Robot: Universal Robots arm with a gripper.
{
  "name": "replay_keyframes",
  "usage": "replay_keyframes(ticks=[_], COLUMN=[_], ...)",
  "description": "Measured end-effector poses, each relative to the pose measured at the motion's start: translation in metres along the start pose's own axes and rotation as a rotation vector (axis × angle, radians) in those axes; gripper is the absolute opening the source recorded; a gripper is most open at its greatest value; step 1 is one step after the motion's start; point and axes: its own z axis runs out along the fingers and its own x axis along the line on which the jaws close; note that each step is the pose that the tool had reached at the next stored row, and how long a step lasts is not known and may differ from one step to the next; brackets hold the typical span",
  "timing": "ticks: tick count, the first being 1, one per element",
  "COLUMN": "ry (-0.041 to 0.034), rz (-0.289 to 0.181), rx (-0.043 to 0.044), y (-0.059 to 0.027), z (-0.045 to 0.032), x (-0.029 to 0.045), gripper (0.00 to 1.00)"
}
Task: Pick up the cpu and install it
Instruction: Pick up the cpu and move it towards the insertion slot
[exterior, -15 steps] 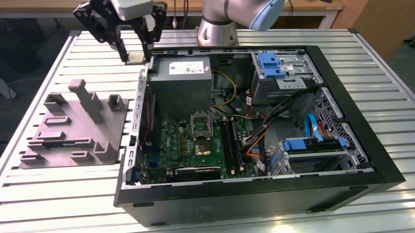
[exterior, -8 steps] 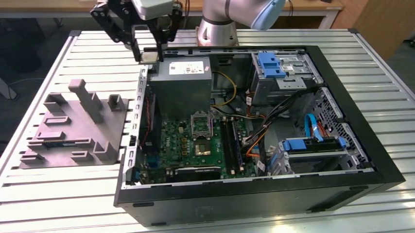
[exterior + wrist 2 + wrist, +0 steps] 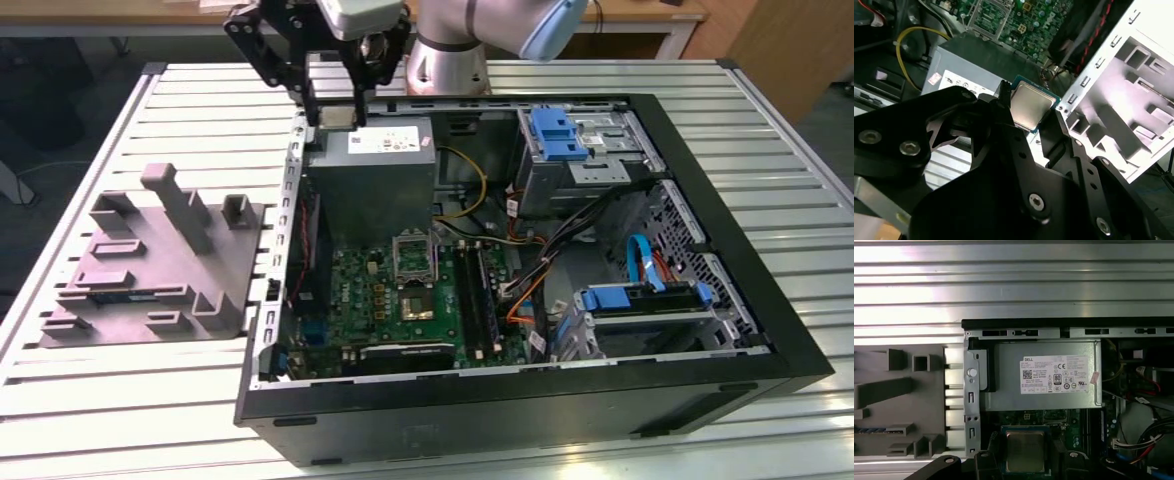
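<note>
- Second wrist view: black two-finger gripper has its jaws narrow, closed on the small, flat, square cpu with a pale silvery metal top and green edging. One black finger presses each side.
- Hidden: the gripper body covers the cpu's near edge. In the first wrist view the cpu runs out of frame. In the exterior view the cpu is a small pale patch between the fingers of the gripper, details unclear.
- Position: cpu is held in the air over the far corner of the open black computer case, above the large grey power-supply box with a white label, not touching it.
- Green motherboard lies on the case floor in front of the power supply. Its metal-framed square socket is well apart from the cpu; open or latched, cannot tell.
- Yellow cable loops beside the power supply.
- Grey moulded tray sits on the slatted aluminium table, at the exterior view's left, just beside the case.
- Count: one cpu, one power supply, one socket, one tray, two blue drive brackets.
</note>
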Motion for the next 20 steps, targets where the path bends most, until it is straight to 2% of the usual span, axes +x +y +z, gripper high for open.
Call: replay_keyframes(ticks=[7,20], ry=[0.0001,0.0000], rz=[0.000,0.000], rx=[0.0000,0.0000], y=[0.0007,0.0026], z=[0.0004,0.0014], x=[-0.0178,-0.0635], gripper=[0.47,0.47])
